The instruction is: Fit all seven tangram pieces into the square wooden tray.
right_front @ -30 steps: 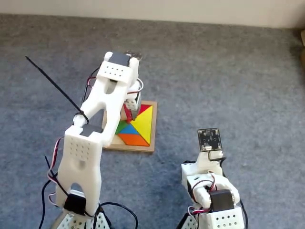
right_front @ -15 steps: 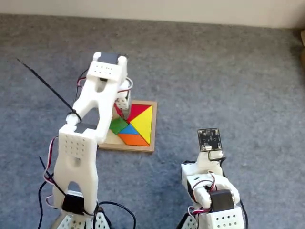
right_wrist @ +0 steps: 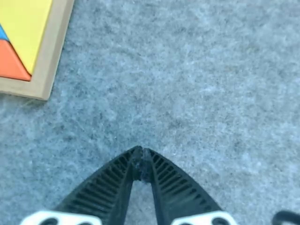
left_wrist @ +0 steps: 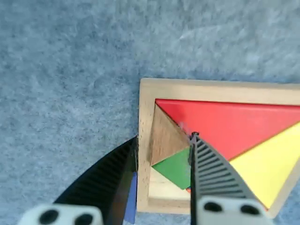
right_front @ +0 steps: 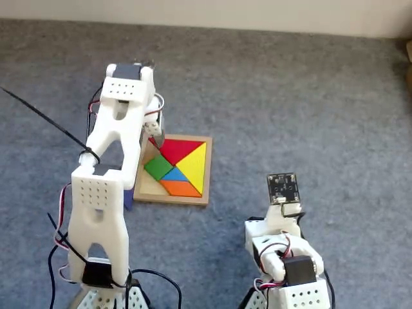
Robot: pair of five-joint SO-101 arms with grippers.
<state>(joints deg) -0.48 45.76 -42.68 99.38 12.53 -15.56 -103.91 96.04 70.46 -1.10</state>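
Six pieces sit in the square wooden tray (left_wrist: 211,84): red triangle (left_wrist: 234,122), yellow triangle (left_wrist: 267,164), green square (left_wrist: 176,166), small blue triangle (right_front: 174,174), orange piece (right_front: 180,188) and small brown triangle. Bare wood remains along the side under the left arm, including a gap beyond the green square, in the corner nearer the arm base. The left gripper (left_wrist: 165,137) hangs over that side with its jaws apart and nothing held. One finger is outside the tray wall above the grey carpet (right_front: 309,96), the other inside above the seam between green and red. A dark blue piece (right_front: 129,195) lies on the carpet just outside this same wall, largely hidden beneath the left arm. From the wrist it appears as a sliver between the outer finger and the wall, on the arm-base side of the fingertips. Its visible edge seems to run parallel to the wall, but its full outline cannot be told. The right gripper (right_wrist: 139,161) is closed on nothing above bare carpet, near the tray's opposite corner. Judged from this layout, the left arm is the nearer to the loose piece and would have to draw back along the wall to reach it.
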